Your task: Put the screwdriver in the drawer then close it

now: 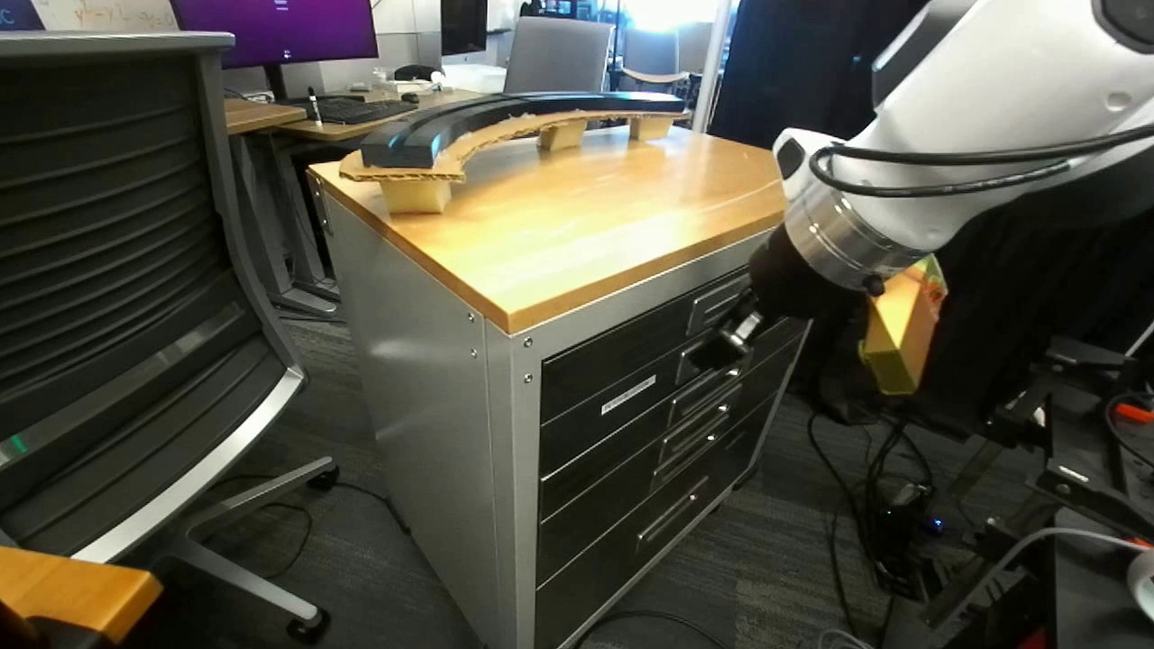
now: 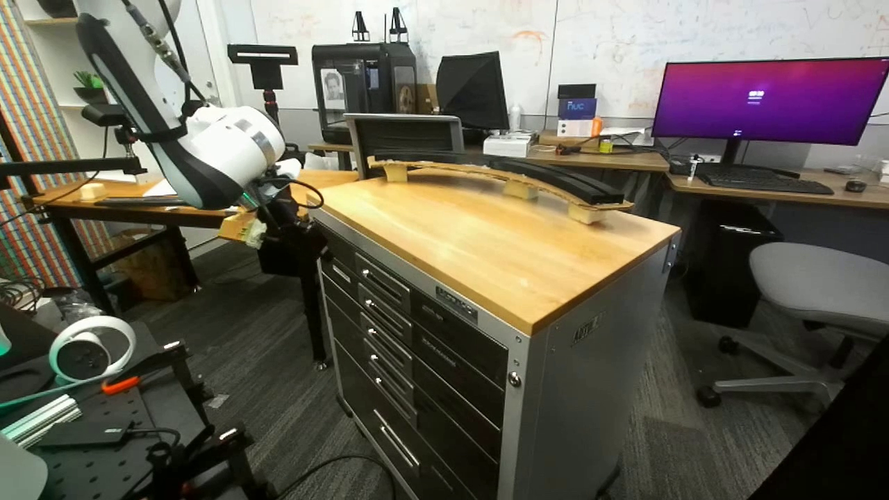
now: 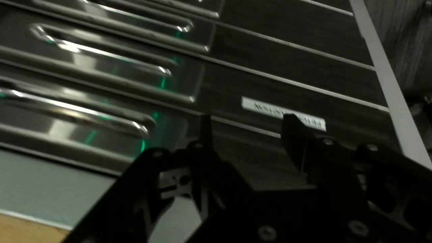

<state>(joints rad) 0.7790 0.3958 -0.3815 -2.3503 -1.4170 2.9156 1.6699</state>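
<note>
The drawer is the uppermost dark-fronted one in the cabinet. It appears shut in both exterior views [image 1: 602, 365] [image 2: 464, 340], and its front [image 3: 244, 146] and bar handle show in the left part of the wrist view. My gripper [image 3: 248, 123] is open, with nothing between its fingers. It points down at the drawer fronts, beside the handle column. In an exterior view the gripper [image 1: 721, 347] overlaps the upper handles; it also shows at the cabinet's far end in an exterior view [image 2: 316, 243]. Contact cannot be told. The screwdriver is out of view or hidden.
The wooden worktop [image 2: 486, 243] bears a long black curved piece [image 1: 523, 119] on cardboard and foam blocks. Lower drawers [image 1: 595, 505] sit beneath. A mesh chair [image 1: 108, 270] stands beside the cabinet. A black bench [image 2: 118, 444] with gear and an orange tool stands before it.
</note>
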